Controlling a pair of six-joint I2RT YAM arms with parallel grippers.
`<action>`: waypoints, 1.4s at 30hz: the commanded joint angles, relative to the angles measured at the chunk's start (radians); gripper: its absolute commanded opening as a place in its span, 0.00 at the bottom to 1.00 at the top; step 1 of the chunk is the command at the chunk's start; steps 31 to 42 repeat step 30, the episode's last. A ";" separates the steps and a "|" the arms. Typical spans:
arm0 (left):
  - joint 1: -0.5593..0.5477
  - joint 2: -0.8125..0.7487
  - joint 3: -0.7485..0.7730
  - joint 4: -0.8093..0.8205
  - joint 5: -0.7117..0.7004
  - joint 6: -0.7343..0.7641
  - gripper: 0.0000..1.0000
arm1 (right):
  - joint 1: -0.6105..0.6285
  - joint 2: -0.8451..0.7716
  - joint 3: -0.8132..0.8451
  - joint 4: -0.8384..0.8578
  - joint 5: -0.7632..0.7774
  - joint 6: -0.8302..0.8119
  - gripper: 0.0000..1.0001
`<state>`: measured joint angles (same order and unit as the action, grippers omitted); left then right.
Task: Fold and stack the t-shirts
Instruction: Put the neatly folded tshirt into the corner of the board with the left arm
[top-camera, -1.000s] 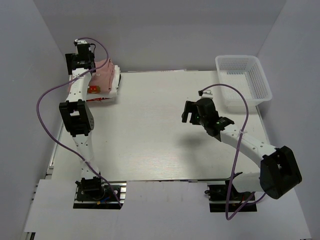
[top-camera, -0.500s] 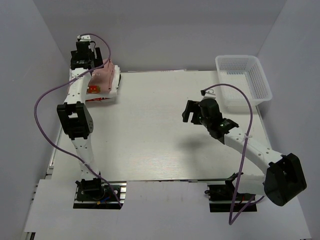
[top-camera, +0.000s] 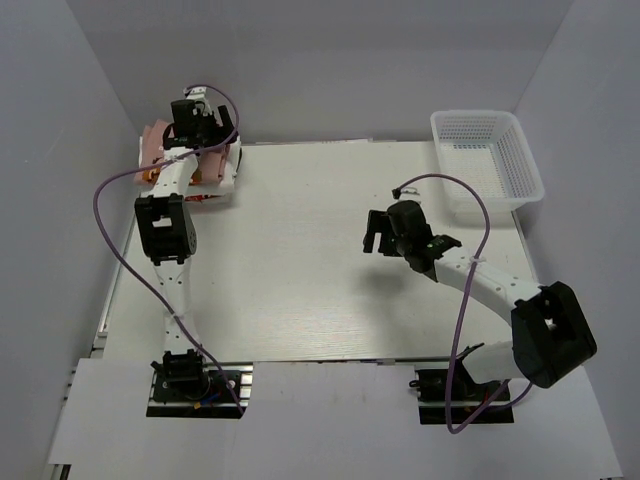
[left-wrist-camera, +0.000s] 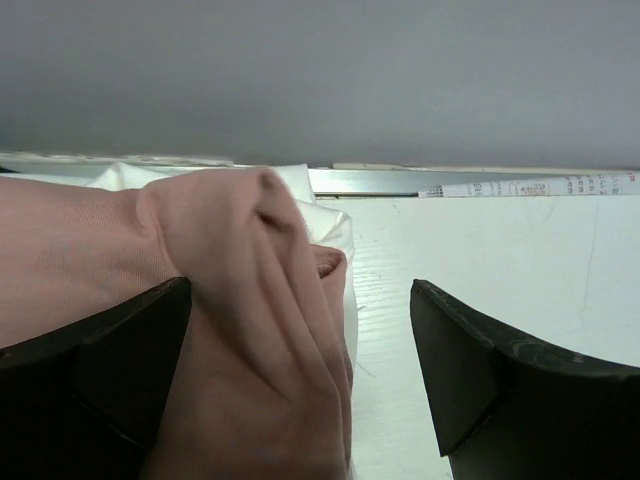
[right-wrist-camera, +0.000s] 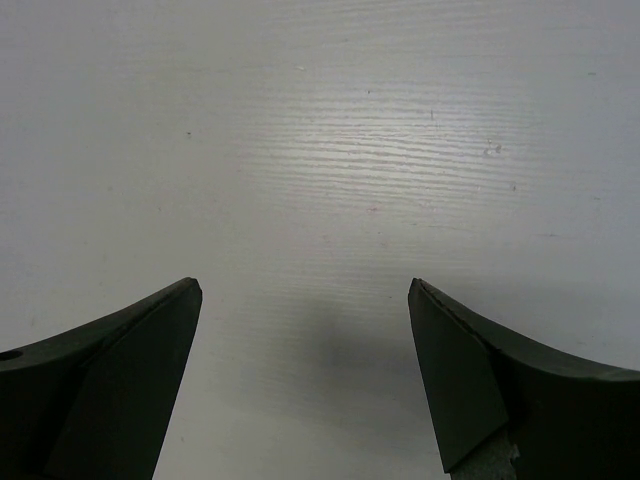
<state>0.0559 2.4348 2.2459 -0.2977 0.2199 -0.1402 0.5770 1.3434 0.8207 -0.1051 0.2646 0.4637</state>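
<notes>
The t-shirts lie in a folded stack at the table's far left corner. A dusty pink t-shirt (top-camera: 152, 140) is on top, and white t-shirts (top-camera: 228, 172) with a bit of red print lie under it. My left gripper (top-camera: 214, 128) hovers low over the stack's right side, open. In the left wrist view the pink t-shirt (left-wrist-camera: 230, 330) bulges up between the wide fingers of the left gripper (left-wrist-camera: 300, 288), and a white edge (left-wrist-camera: 338, 228) shows beyond it. My right gripper (top-camera: 378, 232) hangs open over bare table at centre right; the right wrist view shows nothing in the right gripper (right-wrist-camera: 305, 285).
A white plastic mesh basket (top-camera: 520, 165) stands at the far right corner, with nothing showing inside it. The grey back wall (left-wrist-camera: 320, 80) rises just behind the stack. The white table (top-camera: 300, 260) lies between the arms.
My left gripper has swung right across the stack, uncovering the pink t-shirt's left part. My right arm has sunk slightly, with the gripper staying open.
</notes>
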 joint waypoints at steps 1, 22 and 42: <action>-0.007 0.071 0.106 0.071 0.108 -0.057 1.00 | -0.003 0.037 0.026 0.028 -0.028 0.010 0.90; -0.212 -1.181 -1.099 0.126 0.130 -0.303 1.00 | -0.002 -0.469 -0.228 -0.064 -0.051 0.130 0.90; -0.266 -1.559 -1.421 -0.105 0.003 -0.388 1.00 | 0.000 -0.817 -0.445 -0.104 -0.045 0.162 0.90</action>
